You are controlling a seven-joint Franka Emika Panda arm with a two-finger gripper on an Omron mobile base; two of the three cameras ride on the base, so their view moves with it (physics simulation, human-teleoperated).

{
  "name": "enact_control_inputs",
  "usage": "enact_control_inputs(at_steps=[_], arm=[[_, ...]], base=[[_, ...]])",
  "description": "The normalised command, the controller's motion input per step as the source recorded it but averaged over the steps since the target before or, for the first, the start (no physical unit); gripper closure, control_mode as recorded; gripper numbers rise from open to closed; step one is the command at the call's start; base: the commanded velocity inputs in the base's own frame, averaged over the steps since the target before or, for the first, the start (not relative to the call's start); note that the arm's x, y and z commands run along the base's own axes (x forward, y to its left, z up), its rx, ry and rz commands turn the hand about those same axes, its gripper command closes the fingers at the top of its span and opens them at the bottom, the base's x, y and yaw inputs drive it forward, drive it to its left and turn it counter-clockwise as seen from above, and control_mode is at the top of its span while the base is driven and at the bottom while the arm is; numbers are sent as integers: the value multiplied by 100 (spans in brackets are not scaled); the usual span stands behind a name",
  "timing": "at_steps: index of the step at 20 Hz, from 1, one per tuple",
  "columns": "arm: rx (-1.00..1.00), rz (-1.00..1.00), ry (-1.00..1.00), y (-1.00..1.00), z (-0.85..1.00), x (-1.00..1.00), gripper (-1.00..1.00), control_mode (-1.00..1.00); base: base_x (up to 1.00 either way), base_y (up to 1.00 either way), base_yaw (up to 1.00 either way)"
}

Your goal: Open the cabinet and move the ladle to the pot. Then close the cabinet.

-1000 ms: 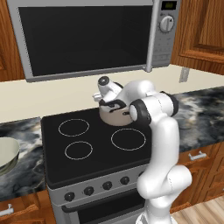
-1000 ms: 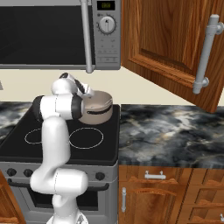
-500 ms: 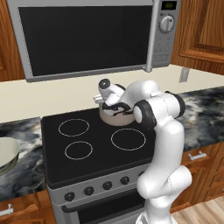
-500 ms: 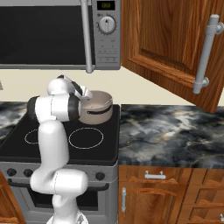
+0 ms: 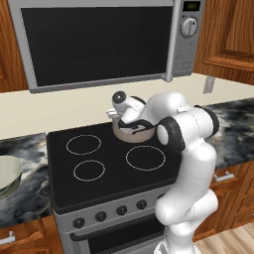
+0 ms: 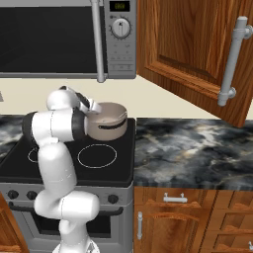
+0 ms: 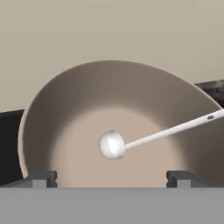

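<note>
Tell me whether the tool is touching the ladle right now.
Apart. In the hand view the ladle lies inside the pot, its bowl on the pot floor, while the tool stands open, its fingertips well clear on either side.

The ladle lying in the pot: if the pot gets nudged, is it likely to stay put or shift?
The ladle looks stiff and light: thin white handle, small round bowl. That bowl rests on the pot floor with the handle leaning on the wall, so a nudge would probably make it slide or roll. The straight sides should keep it inside.

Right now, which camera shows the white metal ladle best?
The hand view: the white metal ladle lies bowl-down inside the grey round pot, its bowl and part of the handle visible. In both base views the arm and pot wall hide it.
</note>
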Motion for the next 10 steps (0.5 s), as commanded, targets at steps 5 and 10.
enact_control_inputs(at_steps=[5,10], arm=[[0,-3,-1,0,14,-39,-100,-100],[0,-3,-2,0,7,-53,-100,-100]], base=[[0,0,0],[0,0,0]])
